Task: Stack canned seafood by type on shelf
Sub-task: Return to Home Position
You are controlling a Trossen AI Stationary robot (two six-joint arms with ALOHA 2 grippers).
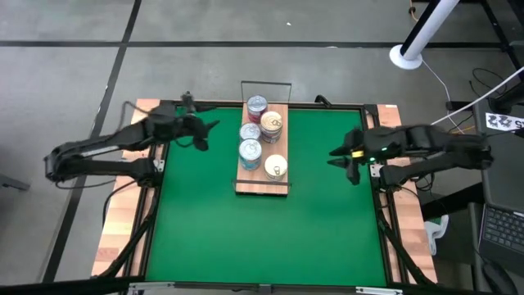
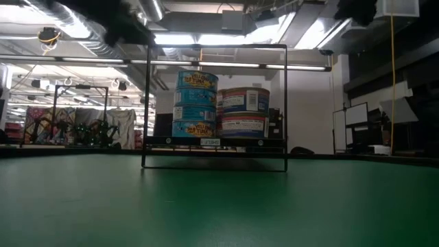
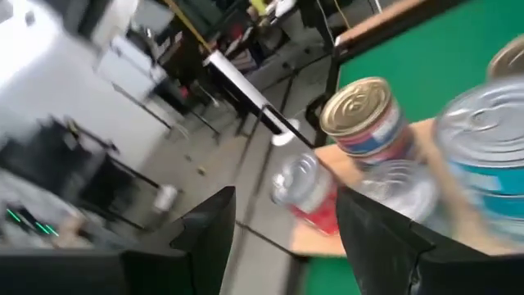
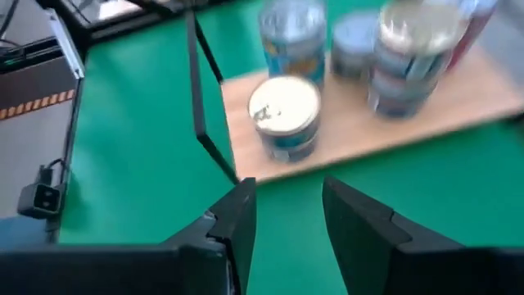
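Presently the tins [image 1: 250, 152] are all standing on the shelf [image 1: 250, 179], which is lying at the far middle of the green mat [image 1: 262, 238]. None is lying loose on the mat or the bench [image 1: 115, 242]. From above, five stack tops are showing along the board. In the low view, blue-labelled tins [image 2: 195, 103] are standing four high, with red-and-blue-labelled tins [image 2: 243, 113] two high just beside them, framed by the wire rail [image 2: 286, 103].

The left pincer [image 1: 207, 135] is hovering near the mat's far left corner, close to the shelf but apart from it, fingers partly open and gripping nothing. The right pincer [image 1: 341, 161] is hovering near the mat's right edge, well apart from the shelf, likewise open and empty.

Judgement: stacking is looking complete, and the step in hand is the return of both arms to rest. The next move is calling for each arm to draw clear without brushing the shelf or its rails. The left arm is sitting nearer the shelf and is warranting more care.

Limits: in the low view the front stacks are hiding those behind, so the other heights cannot be told. Labels are hard to read in the wrist views, so sorting by type is probably correct but is not being confirmed.
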